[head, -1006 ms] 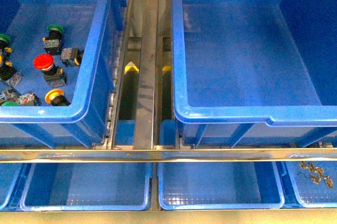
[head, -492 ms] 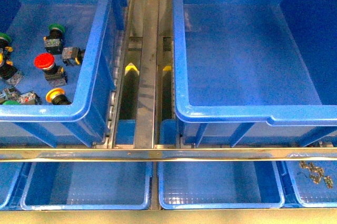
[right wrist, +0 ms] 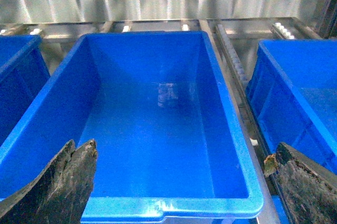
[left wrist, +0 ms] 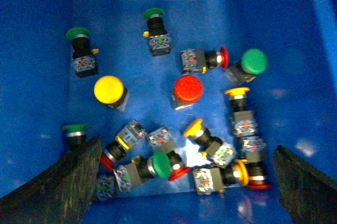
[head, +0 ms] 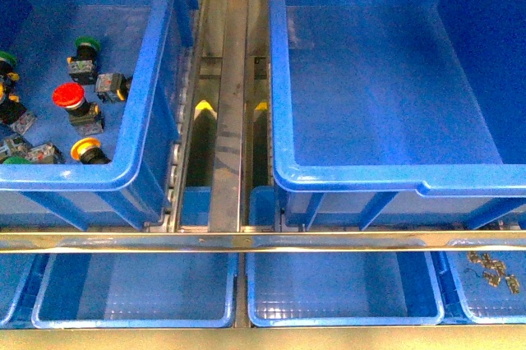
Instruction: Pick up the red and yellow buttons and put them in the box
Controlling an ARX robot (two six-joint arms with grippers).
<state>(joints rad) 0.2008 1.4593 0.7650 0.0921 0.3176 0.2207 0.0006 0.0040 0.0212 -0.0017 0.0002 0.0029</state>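
Holds left gripper (left wrist: 185,148) spread wide, empty, above round red-capped button (left wrist: 188,88) and yellow-capped button (left wrist: 108,89); right gripper (right wrist: 183,148) likewise, facing deep blue plastic box (right wrist: 158,207).

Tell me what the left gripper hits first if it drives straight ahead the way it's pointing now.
The left gripper would likely meet the heap of push-button switches on the crate floor, first a yellow-capped one between its open fingers. Depth is unclear.
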